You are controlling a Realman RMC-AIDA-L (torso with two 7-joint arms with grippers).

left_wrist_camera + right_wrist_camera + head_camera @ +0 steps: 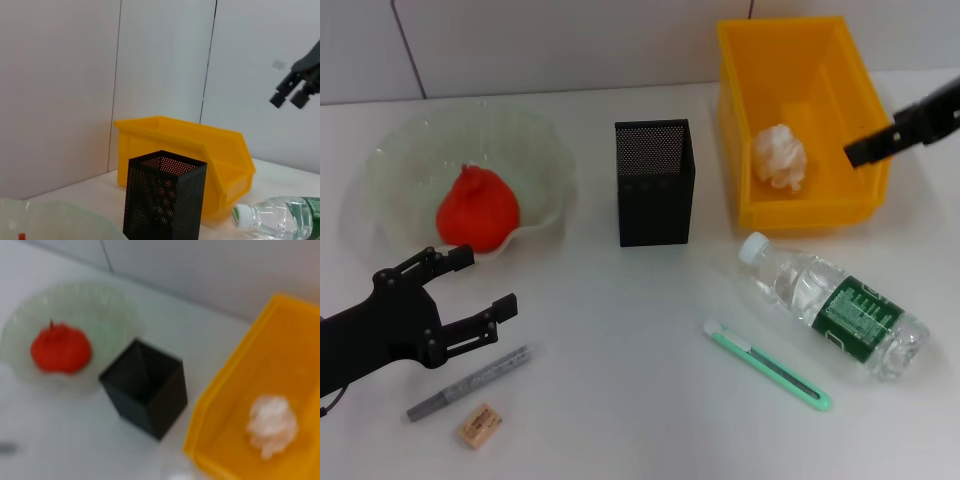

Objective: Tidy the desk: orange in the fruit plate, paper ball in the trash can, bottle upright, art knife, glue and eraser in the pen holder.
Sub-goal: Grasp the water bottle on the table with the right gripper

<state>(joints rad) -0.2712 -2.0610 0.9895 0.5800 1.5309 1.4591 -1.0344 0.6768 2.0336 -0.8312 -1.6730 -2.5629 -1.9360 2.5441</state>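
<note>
On the white tabletop (620, 340), the black mesh pen holder (655, 183) is seen standing upright, and everything else is placed around it. To its left, the orange (477, 211) is seen resting inside the clear wavy fruit plate (535, 150). To its right, the white paper ball (780, 156) is seen lying inside the yellow trash can (740, 110). In front of the holder and to the right, the water bottle (832, 303) is shown lying on its side, white cap pointed toward the holder, with the green art knife (766, 365) flat on the tabletop just beside it. In front of the holder and to the left, the grey glue stick (468, 383) is seen lying flat, with the small tan eraser (480, 424) close beside it. The left pincer (482, 292) is held low between the fruit plate and the glue stick, its fingers spread and nothing gripped. The right pincer (865, 150) is held over the trash can's right wall; it is open, with nothing gripped.
</note>
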